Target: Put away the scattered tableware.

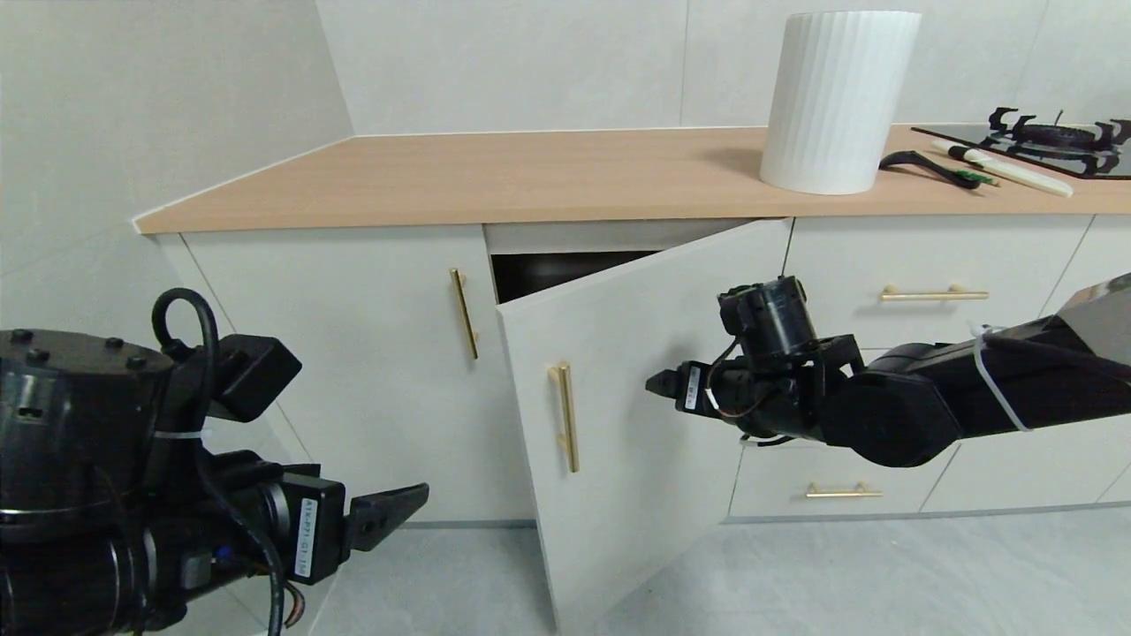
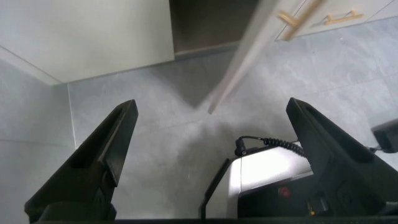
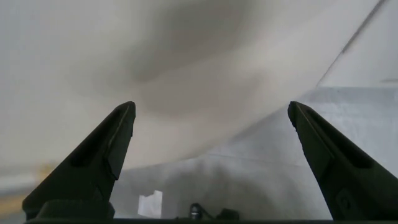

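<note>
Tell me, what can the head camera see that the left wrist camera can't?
Head view's extras: the wooden counter with the white ribbed container, utensils and stove burner, plus the right gripper beside the open cabinet door. Left wrist view's extra: the door's bottom corner above the floor. Both: the cabinet door, its gold handle, the floor, and the left gripper, open.

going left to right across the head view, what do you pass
left gripper → shut door handle → open door handle → right gripper → white container → black utensil → burner
</note>
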### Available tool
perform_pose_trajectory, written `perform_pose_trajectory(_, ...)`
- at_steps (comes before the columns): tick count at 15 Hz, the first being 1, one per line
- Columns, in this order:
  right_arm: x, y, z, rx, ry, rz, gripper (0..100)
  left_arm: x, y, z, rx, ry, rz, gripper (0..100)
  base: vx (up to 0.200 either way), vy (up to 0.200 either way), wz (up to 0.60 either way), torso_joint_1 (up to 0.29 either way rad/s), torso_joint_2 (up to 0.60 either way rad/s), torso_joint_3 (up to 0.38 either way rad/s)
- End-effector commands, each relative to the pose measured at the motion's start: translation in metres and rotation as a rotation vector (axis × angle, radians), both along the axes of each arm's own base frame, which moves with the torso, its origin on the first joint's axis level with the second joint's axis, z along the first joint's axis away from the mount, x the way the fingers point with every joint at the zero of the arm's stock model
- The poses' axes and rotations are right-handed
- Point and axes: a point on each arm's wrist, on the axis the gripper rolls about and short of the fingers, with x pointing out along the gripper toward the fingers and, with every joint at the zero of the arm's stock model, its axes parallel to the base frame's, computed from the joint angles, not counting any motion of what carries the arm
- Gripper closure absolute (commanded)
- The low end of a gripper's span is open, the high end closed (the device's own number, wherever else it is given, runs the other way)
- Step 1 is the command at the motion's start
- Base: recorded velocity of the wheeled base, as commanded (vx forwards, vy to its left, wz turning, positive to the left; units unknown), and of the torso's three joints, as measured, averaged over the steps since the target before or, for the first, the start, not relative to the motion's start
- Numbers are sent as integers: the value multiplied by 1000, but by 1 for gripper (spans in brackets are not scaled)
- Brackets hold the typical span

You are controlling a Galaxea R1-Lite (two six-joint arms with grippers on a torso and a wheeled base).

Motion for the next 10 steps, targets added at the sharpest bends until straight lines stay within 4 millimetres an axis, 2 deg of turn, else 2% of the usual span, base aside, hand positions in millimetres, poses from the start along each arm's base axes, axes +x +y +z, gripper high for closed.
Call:
perform_pose_trajectory(1,-1,7,2,29,-19,8,0,0,0,-1,2,3,0,0,0,0,0,0,0,0)
perform_pose_trajectory(5,8,13,-3,90,-80,-28,0,-1,0,-1,2,1,-2,0,0,0,0,0,0,0)
perform_pose_trajectory(10,37,25,-11,141,-163,-193,0,-1,0,-1,2,2,-2,0,0,0,0,0,0,0)
